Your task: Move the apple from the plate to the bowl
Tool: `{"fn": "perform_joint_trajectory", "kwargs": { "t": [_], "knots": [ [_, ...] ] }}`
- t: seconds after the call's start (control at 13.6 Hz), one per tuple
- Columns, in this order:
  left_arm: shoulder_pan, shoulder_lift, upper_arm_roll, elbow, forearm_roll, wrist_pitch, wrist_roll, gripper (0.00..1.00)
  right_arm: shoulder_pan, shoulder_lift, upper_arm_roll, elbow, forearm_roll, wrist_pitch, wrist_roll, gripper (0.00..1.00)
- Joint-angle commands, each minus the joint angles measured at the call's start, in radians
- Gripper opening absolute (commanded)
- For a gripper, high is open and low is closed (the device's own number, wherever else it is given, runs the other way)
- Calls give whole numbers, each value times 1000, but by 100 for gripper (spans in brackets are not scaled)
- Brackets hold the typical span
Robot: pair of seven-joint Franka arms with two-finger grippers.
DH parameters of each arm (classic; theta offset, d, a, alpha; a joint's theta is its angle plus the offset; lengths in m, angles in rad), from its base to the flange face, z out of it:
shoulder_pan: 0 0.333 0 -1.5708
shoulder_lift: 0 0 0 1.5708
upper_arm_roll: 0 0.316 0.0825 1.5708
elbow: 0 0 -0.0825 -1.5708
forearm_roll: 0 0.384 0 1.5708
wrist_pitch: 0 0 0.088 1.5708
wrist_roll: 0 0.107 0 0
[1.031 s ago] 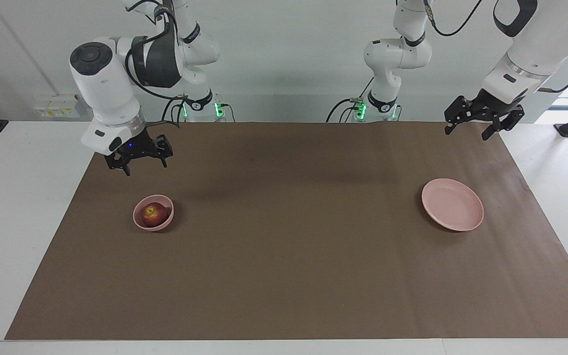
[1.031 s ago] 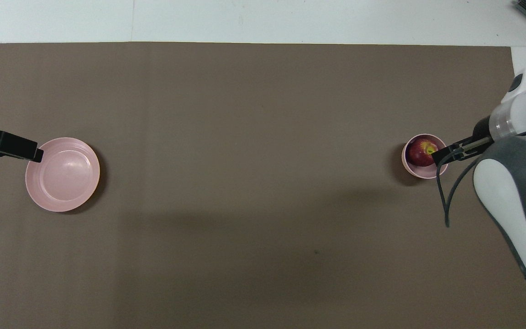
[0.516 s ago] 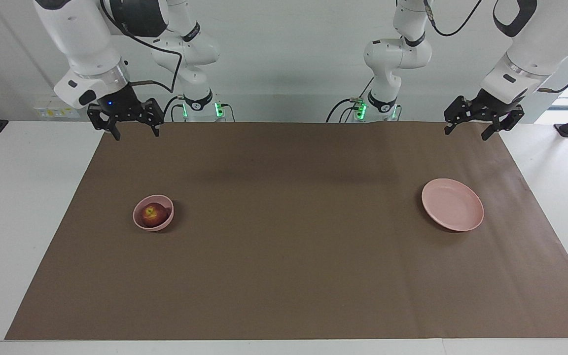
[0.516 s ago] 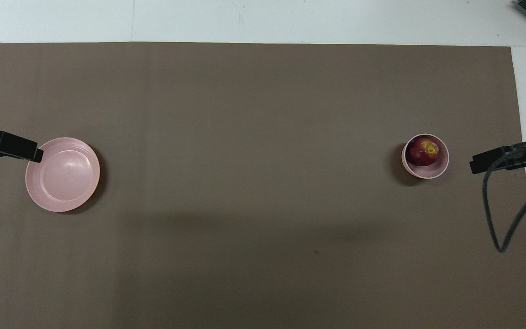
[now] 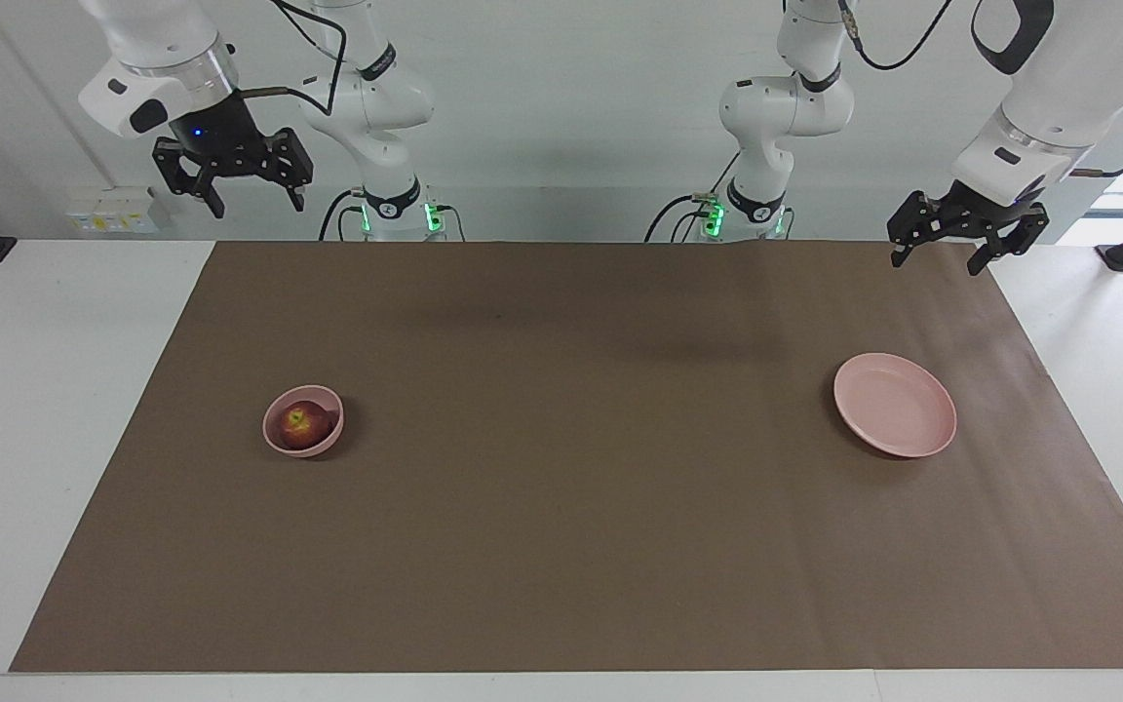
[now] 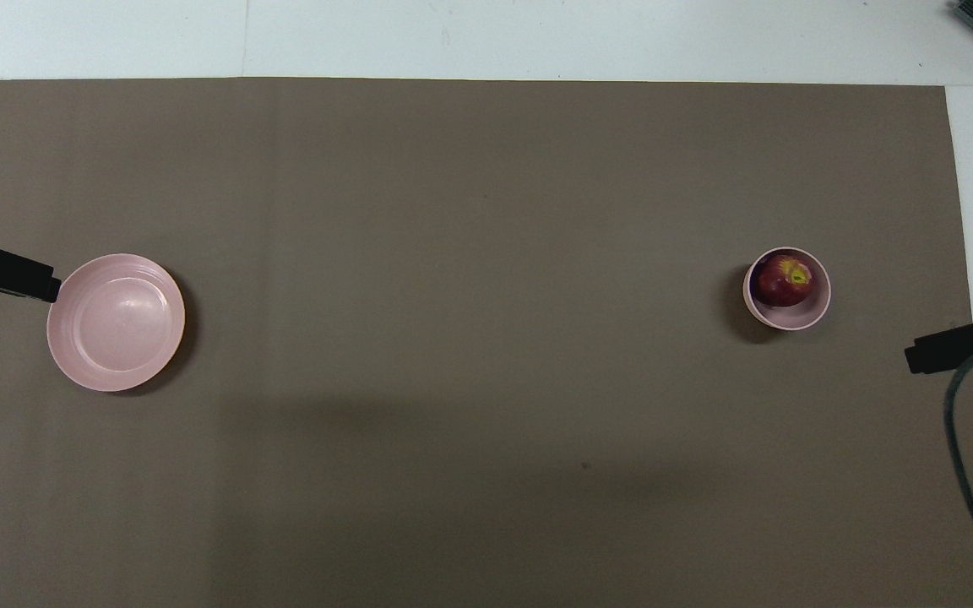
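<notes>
Nothing seems left to do: the apple (image 5: 303,425) sits in the bowl (image 5: 275,435) toward the right arm's end, the plate (image 5: 895,405) lies bare toward the left arm's end, and both the right gripper (image 5: 234,198) and left gripper (image 5: 947,252) hang raised, fingers apart, over the worktop's left and right sides.
</notes>
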Motion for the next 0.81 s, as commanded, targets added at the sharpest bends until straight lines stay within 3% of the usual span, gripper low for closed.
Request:
{"fn": "perform_joint_trajectory", "kwargs": {
  "t": [0.0,0.29,0.74],
  "knots": [
    [-16,-21,5,-7,2,1,0,100,-28,-47,2,-72,19,21,4,100],
    [-7,-21,16,-7,-7,0,2,100,-88,-40,2,-65,17,35,1,100],
    [-1,-21,18,-6,-7,9,8,100,-80,3,6,-10,0,114,7,100]
  ]
}}
